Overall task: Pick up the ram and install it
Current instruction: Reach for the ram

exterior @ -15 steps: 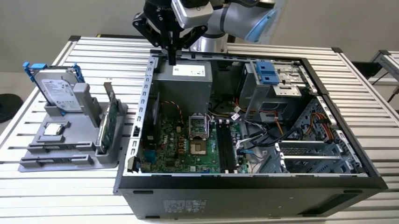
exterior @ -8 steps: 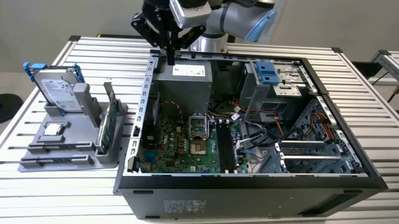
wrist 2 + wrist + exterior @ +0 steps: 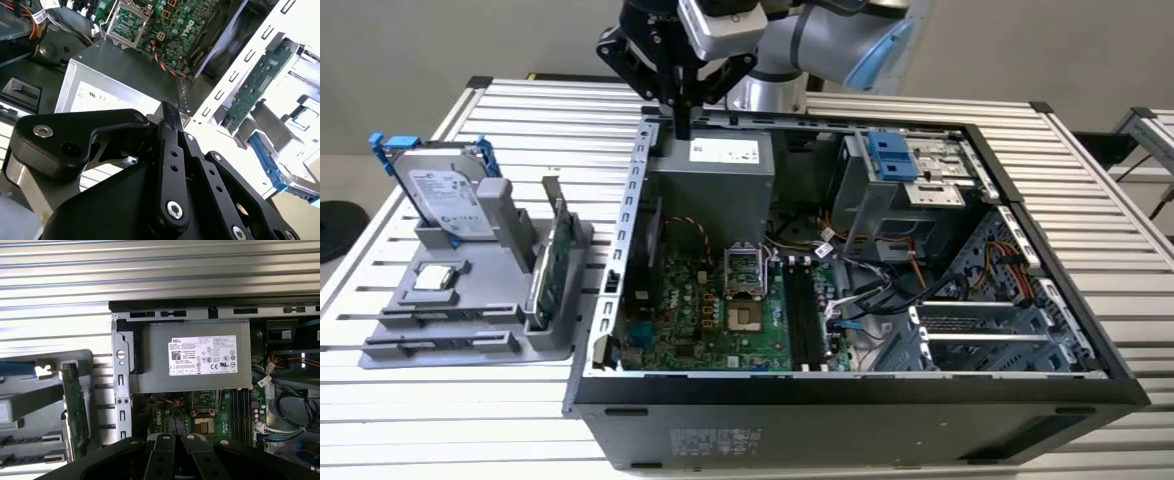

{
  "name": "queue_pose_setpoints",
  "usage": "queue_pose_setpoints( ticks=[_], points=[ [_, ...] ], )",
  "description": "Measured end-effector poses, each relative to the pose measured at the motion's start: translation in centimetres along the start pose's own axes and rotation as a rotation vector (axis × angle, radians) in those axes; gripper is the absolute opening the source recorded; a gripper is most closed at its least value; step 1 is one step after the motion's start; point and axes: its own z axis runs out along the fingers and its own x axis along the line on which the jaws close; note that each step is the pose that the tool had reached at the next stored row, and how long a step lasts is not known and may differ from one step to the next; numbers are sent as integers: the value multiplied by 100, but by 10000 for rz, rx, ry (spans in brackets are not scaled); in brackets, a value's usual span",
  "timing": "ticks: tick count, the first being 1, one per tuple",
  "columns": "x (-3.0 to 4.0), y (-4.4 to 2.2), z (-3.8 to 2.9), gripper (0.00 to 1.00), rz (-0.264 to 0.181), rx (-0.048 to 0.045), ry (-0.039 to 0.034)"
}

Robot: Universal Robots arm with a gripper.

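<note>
My gripper (image 3: 680,105) hangs over the back corner of the open computer case (image 3: 854,385), on the exterior view's left, just above the grey power supply (image 3: 714,170). Its black fingers (image 3: 167,165) are closed on nothing. In the second wrist view nothing is seen poking out past the fingertips. The long black memory slots (image 3: 801,312) lie on the green motherboard (image 3: 707,310), nearer the front of the case than the gripper. In the first wrist view these slots (image 3: 240,415) sit beside the processor socket.
A grey parts holder (image 3: 467,330) stands on the slatted table at the exterior view's left. It carries a silver hard drive (image 3: 447,195) with blue rails and an upright green card (image 3: 550,270). Cables (image 3: 881,290) and a drive cage (image 3: 907,175) crowd the case's right half.
</note>
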Motion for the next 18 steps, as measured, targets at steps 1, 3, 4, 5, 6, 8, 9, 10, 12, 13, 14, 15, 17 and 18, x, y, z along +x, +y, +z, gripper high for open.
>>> queue_pose_setpoints(
  ticks=[1, 3, 4, 5, 6, 8, 9, 10, 12, 13, 14, 15, 17, 18],
  points=[
    [4, 0, 0, 0, 0, -1, 0],
    [11, -1, 0, 0, 0, -1, -1],
    [14, -1, 0, 0, -1, 0, 0],
    [17, -1, 0, 0, 0, -1, 0],
    [21, -1, 0, 0, 0, -2, -1],
    [27, -2, 0, 0, 0, 0, 0],
    [30, -2, 0, 0, 0, -1, 0],
    [33, -2, -1, 0, 0, 0, 0],
    [40, -3, 0, 0, 0, -1, -1],
    [43, -3, 0, 0, 0, -2, -1],
    [46, -3, -1, 0, 0, -1, -1],
    [50, -3, -1, 0, 0, -1, 0],
    [58, -4, -1, 0, 0, -1, 0],
    [64, -5, -1, 0, 0, -1, 0]
  ],
)
